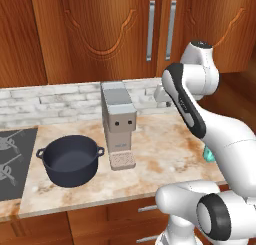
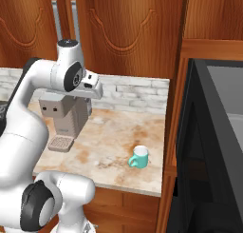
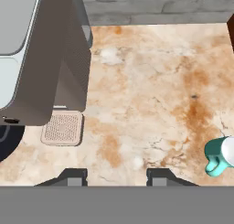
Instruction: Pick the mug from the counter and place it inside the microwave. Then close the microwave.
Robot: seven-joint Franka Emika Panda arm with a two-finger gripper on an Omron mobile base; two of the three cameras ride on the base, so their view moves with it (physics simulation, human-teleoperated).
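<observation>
Wooden cabinets are filling the background above a grey-white brick backsplash (image 2: pixel 137 95), and below them the counter (image 2: pixel 114 132) is stretching out as the one landmark for everything else. Beyond the counter's right end the microwave (image 2: pixel 213 146) is standing with its dark door swung open toward the robot, so the cavity appears to be waiting. On the counter's left part a dark pot (image 1: pixel 70 160) is sitting, and near the counter's middle a grey coffee machine (image 1: pixel 119 124) is rising beside the backsplash with its drip tray in front. The mug (image 2: pixel 139 157) is standing upright on the counter's front right part, near the right edge, handle pointing left in the right base view, well apart from the coffee machine. The gripper (image 3: pixel 116 176) is hovering above the counter's middle, looking down at bare marble, its jaws standing partly apart and grasping nothing. The step in hand seems to be the reach for the mug: the arm should be swinging right until the mug is sitting centred between the fingertips, then descending straight so one finger is going inside the rim or both are straddling the body, clear of the handle. Nothing is blocking that path; the coffee machine is close on the left, and the open door edge is a thing to be avoiding later.
</observation>
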